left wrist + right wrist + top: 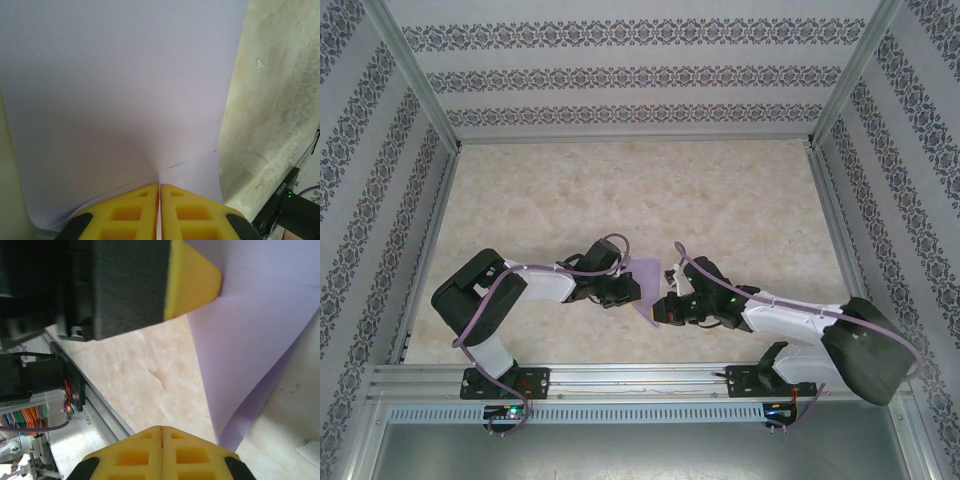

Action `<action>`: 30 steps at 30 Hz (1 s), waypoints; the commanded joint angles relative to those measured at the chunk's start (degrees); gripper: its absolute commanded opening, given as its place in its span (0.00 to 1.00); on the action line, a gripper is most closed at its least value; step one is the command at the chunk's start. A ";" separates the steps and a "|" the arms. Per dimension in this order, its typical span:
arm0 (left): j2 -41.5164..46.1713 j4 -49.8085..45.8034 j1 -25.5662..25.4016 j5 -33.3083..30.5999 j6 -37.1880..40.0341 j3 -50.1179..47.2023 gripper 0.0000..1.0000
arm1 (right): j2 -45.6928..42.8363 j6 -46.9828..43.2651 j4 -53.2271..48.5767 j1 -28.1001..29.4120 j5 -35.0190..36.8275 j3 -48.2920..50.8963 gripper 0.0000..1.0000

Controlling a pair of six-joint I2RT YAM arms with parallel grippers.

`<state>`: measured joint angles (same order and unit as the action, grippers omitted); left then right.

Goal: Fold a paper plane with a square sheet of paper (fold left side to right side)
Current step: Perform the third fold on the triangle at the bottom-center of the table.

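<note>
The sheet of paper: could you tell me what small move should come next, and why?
Probably open the right pincer and shift it onto the sheet of paper: its jaws are shut beside the sheet's edge, while the left pincer grips it.

One paper sheet [647, 290], two arms [535, 288] [790, 320]

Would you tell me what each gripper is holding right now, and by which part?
Left gripper pinches the lavender paper at its edge; right gripper is shut beside it, apparently holding nothing.

The square sheet of paper [648, 288], plain lavender, stands raised and bowed, faintly creased near one edge.
</note>
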<state>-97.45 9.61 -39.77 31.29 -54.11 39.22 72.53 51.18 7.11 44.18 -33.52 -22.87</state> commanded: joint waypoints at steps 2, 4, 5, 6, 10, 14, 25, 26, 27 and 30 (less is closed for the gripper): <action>-1.63 -4.93 -0.57 -4.36 -0.06 -1.85 0.10 | 3.28 1.55 2.53 0.99 0.19 -2.60 0.04; -1.60 -5.11 -0.57 -4.24 0.05 -1.78 0.10 | 4.71 1.59 2.90 0.99 0.38 -3.12 0.04; -1.56 -5.12 -0.57 -4.22 0.05 -1.69 0.10 | 5.22 1.64 2.99 1.08 0.47 -3.22 0.04; -1.45 -5.04 -0.62 -4.34 0.05 -1.78 0.10 | 5.65 1.69 3.08 1.09 0.55 -3.24 0.04; -1.25 -5.51 -0.57 -4.39 0.21 -1.69 0.10 | 6.48 2.13 3.07 1.08 1.26 -2.53 0.04; -1.34 -5.60 -0.57 -4.37 0.32 -1.70 0.10 | 7.35 2.42 3.21 1.08 1.44 -1.49 0.04; -1.32 -5.63 -0.57 -4.39 0.32 -1.82 0.10 | 9.98 2.44 3.23 1.43 1.79 -0.95 0.04; -1.33 -5.72 -0.57 -4.42 0.36 -1.78 0.10 | 10.28 2.47 3.25 1.52 1.70 -1.02 0.04; -1.34 -5.62 -0.57 -4.40 0.32 -1.78 0.10 | 10.41 2.52 3.26 1.52 1.70 -0.97 0.04; -1.42 -5.65 -0.63 -4.43 0.32 -1.87 0.10 | 10.81 2.49 3.24 1.55 1.95 -0.86 0.04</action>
<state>-97.45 9.58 -39.77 31.27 -54.11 39.22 82.63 53.30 9.74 45.17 -32.38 -24.47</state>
